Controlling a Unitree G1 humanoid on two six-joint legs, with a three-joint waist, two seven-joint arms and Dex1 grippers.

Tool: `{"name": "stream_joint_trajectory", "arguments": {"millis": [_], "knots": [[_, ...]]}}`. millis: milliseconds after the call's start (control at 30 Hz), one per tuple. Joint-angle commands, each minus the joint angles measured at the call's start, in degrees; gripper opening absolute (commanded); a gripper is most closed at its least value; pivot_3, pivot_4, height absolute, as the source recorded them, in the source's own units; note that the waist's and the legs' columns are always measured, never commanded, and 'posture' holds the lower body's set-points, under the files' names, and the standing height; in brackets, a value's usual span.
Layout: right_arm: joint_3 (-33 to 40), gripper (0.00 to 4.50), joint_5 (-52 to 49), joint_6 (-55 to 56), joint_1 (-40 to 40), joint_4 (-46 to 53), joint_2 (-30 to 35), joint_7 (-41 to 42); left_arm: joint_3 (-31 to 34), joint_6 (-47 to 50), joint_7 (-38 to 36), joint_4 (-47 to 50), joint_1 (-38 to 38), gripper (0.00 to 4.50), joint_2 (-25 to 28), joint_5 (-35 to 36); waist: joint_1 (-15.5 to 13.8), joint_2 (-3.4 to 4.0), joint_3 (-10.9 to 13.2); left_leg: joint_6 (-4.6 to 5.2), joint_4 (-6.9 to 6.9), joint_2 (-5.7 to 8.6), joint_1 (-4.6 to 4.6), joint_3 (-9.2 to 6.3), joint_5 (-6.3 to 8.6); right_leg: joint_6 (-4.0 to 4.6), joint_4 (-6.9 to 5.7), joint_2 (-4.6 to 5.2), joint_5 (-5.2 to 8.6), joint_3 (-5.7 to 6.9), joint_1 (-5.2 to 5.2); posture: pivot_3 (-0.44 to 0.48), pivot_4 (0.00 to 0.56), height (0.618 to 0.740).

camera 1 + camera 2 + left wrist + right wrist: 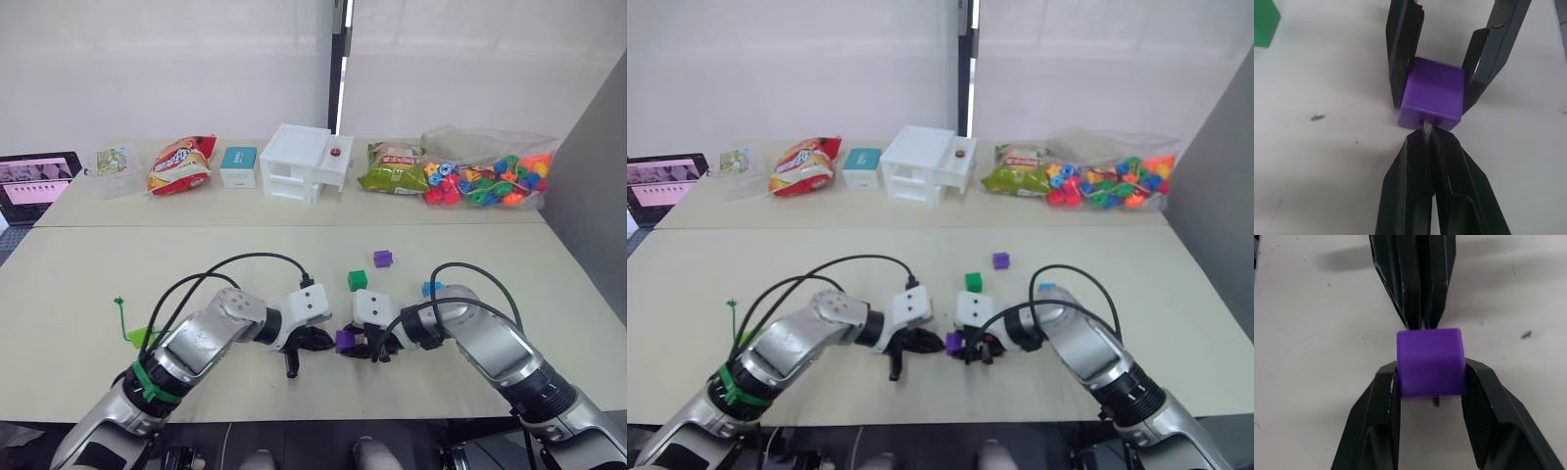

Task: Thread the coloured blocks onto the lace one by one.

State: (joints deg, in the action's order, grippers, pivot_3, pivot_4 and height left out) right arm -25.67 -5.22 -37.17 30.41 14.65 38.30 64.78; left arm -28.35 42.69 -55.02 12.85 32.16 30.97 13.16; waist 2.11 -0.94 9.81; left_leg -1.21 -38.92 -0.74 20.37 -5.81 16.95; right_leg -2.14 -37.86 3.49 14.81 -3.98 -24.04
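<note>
Basically mid-thread at table centre: right gripper point(364, 351) clamped on a purple block point(1433, 93), left gripper point(1426, 139) pinched shut on the lace tip point(1426, 128), poking it into the block's hole. Rest of the lace point(120, 305) trailing off around 9 o'clock. Dark green block point(358, 280) and the other purple block point(383, 258) waiting at roughly 12 o'clock. Risky bit: tip jamming off-axis, or the block twisting out of the grip.
</note>
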Motion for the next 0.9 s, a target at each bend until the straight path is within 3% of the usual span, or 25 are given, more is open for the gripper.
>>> {"name": "stream_joint_trajectory", "arguments": {"millis": [33, 533, 767, 900], "knots": [[-0.17, 1.20, -1.15, -0.29, 1.01, 4.23, -1.76, -0.62, -1.59, -6.26, 1.18, -2.69, -0.13, 0.00, -5.29, -1.28, -0.57, -0.01, -0.01, -0.01, -0.02, 0.00, -0.03, -0.01, -0.01, 0.00, 0.01, 0.00, 0.00, 0.01, 0.05, 0.000, 0.150, 0.740], [-0.09, 1.20, -1.47, -0.72, -0.06, 5.13, -2.10, -0.59, -0.07, -14.78, -3.47, -7.83, -2.71, 0.00, -3.58, -6.05, -1.11, -0.01, -0.02, -0.07, -0.07, -0.01, -0.25, -0.03, -0.04, -0.04, 0.38, -0.02, -0.01, 0.03, 0.54, 0.000, 0.150, 0.740], [-0.27, 1.20, -1.00, -0.52, -0.51, 4.78, -2.08, -0.82, 2.18, -14.71, -5.60, -5.93, -3.06, 2.33, -1.93, -5.80, -0.45, -0.01, -0.02, -0.06, -0.04, -0.04, -0.23, -0.05, -0.04, -0.04, 0.27, -0.06, -0.01, 0.03, 0.41, 0.000, 0.150, 0.740], [0.01, 1.20, -0.75, -0.10, -1.27, 4.44, -1.54, -1.13, 5.66, -12.42, -7.19, -1.90, -4.65, 3.59, 2.09, -3.98, -0.07, -0.02, -0.02, -0.06, -0.03, -0.03, -0.12, -0.06, -0.04, -0.04, 0.22, -0.06, -0.01, 0.03, 0.24, 0.000, 0.150, 0.740]]}}
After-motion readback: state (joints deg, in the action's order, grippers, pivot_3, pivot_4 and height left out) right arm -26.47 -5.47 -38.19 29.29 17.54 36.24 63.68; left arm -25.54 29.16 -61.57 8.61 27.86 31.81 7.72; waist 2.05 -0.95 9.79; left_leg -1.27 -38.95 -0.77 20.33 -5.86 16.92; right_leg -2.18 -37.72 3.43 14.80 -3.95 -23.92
